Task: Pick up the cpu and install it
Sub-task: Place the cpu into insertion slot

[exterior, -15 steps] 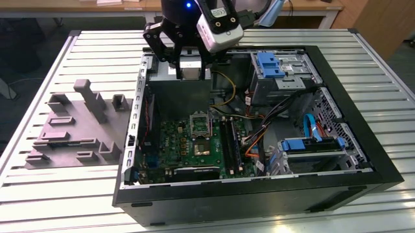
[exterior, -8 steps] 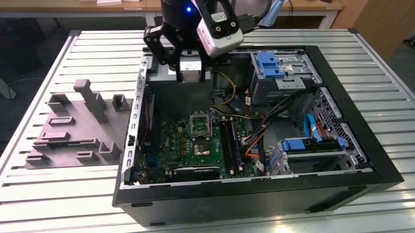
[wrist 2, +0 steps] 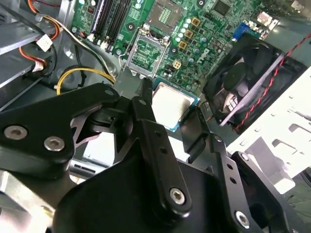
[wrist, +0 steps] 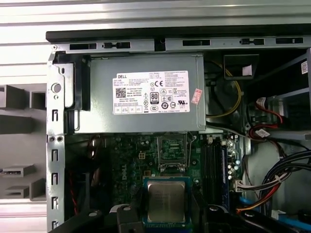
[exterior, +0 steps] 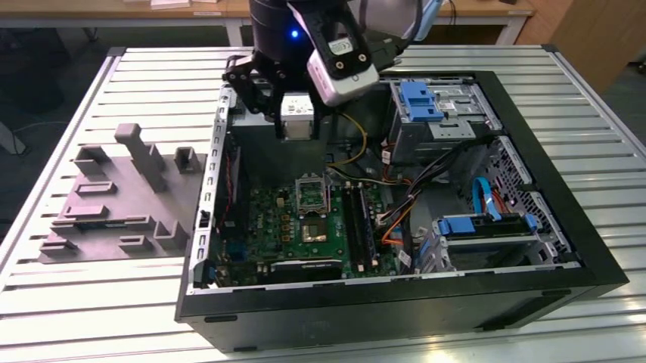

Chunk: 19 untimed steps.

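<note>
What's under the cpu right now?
The cpu, held in the end effector, is above the green motherboard, which shows around it. The part directly beneath is covered.

Cpu (wrist: 166, 201): small flat square chip, pale silvery-beige top, darker rim. Held aloft, pinched by opposite edges in gripper (wrist 2: 171, 105). Metal top faces camera in both wrist views, nothing covering it.
</note>
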Motion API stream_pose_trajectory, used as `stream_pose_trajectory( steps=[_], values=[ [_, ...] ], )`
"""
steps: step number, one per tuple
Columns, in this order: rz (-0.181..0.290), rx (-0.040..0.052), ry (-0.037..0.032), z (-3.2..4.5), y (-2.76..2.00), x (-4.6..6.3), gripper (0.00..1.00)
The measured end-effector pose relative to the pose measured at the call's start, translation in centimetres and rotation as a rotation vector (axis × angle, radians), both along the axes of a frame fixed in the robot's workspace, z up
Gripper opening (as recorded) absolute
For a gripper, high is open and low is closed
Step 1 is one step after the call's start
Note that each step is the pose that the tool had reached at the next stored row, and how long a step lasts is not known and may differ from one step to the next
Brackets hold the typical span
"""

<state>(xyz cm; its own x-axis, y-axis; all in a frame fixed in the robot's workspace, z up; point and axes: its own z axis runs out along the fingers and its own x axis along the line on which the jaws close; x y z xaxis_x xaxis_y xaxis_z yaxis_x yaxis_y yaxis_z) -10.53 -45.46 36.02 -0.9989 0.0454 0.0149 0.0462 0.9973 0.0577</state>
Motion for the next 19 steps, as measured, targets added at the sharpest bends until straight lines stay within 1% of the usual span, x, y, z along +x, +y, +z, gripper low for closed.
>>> stream_pose_trajectory(
  steps=[7,11,12,15,17,19],
  values=[
    [0.000,0.0001,0.0000,-1.22,-0.05,0.0,0.47],
    [0.000,0.0002,0.0003,-1.35,-0.06,0.0,0.47],
    [0.000,0.0001,0.0004,-1.40,-0.17,0.0,0.47],
    [0.000,0.0021,0.0004,-1.60,-0.82,0.0,0.47],
    [0.000,0.0031,0.0003,-1.93,-0.99,0.1,0.47],
    [0.000,0.0028,0.0004,-2.23,-1.01,0.3,0.47]
  ],
)
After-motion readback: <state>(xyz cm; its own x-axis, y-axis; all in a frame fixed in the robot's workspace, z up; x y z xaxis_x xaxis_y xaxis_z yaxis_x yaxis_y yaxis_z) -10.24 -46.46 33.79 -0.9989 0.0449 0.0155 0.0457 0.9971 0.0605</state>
